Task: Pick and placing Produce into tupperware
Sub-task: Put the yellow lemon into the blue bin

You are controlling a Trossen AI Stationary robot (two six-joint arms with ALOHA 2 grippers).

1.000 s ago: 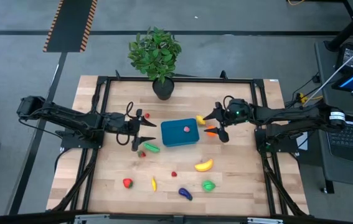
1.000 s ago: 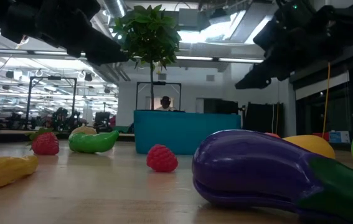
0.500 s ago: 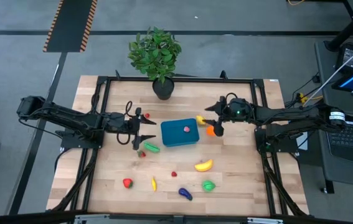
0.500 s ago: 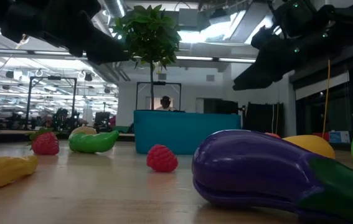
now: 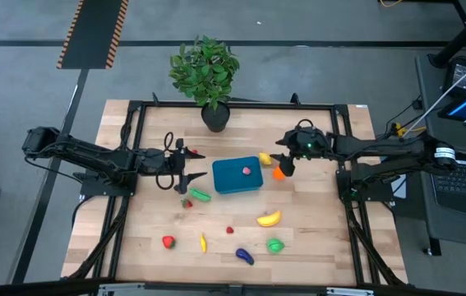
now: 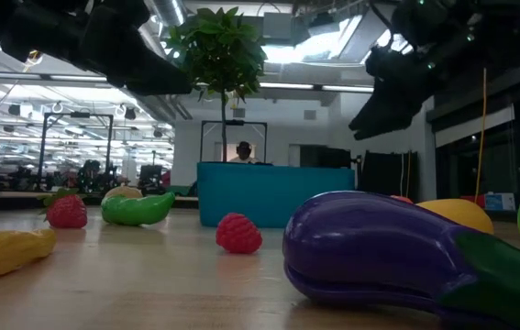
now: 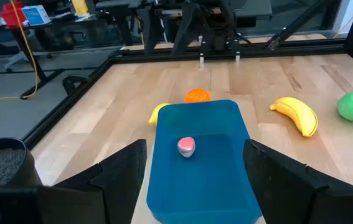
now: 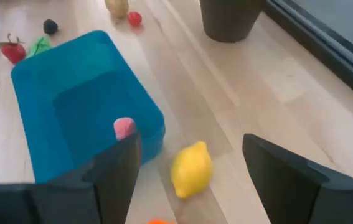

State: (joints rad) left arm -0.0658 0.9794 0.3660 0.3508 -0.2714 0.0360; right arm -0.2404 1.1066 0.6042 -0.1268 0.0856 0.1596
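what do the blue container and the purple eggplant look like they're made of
The blue container looks like moulded plastic with a smooth, fairly matte finish: uniform teal colour, rounded corners, thin even walls. The purple eggplant looks like glossy hard plastic, judging by the bright highlights along its smooth skin; it could be hollow, but that cannot be seen.

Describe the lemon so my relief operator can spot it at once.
Find the teal container at the table's centre. Just off its short side facing the right gripper lie two small fruits, and the lemon is the yellow oval one nearer the plant pot. Its neighbour there is orange, and the only other yellow piece nearby is the long, curved banana.
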